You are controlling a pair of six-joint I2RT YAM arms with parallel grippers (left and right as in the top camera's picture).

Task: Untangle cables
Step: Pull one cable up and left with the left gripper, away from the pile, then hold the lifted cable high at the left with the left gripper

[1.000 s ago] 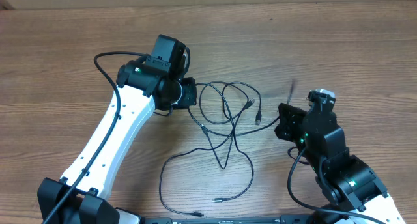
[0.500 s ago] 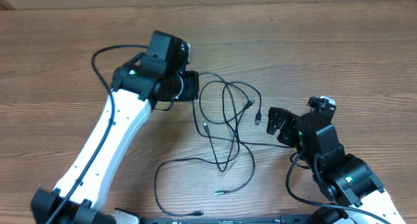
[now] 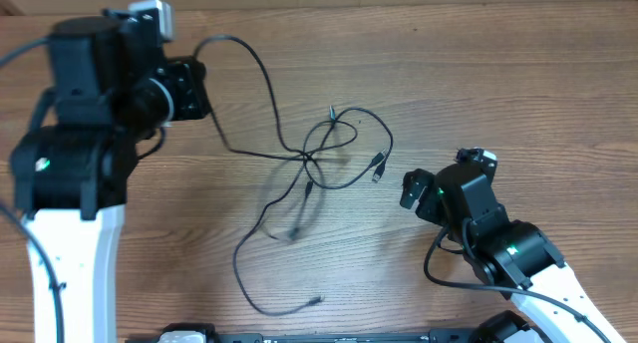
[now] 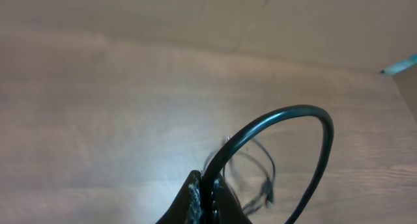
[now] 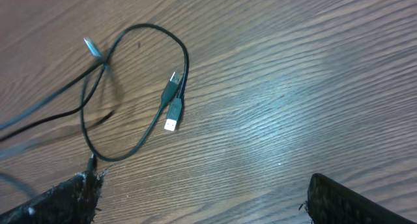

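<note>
Two thin black cables cross in a loose tangle [image 3: 311, 158] mid-table. One cable [image 3: 261, 72] arcs up to my left gripper [image 3: 202, 89], raised at the upper left and shut on it. In the left wrist view the fingers [image 4: 225, 199] pinch that cable [image 4: 287, 111], which bows away to the right. The other cable [image 3: 242, 268] trails toward the front edge. A loop with two plug ends [image 3: 377, 168] lies just left of my right gripper [image 3: 409, 190], which is open and holds nothing. In the right wrist view, plugs [image 5: 172, 101] lie ahead of the open gripper [image 5: 202, 204].
The wooden table [image 3: 518, 84] stretches to the right and back. A plug end [image 3: 331, 111] sticks up behind the tangle, and another cable end [image 3: 316, 300] lies near the front edge. The right arm's own thick cable [image 3: 439, 268] loops beside its wrist.
My left arm has swung up and to the left, dragging its cable and pulling the tangle longer. The right gripper has opened and moved slightly lower.
</note>
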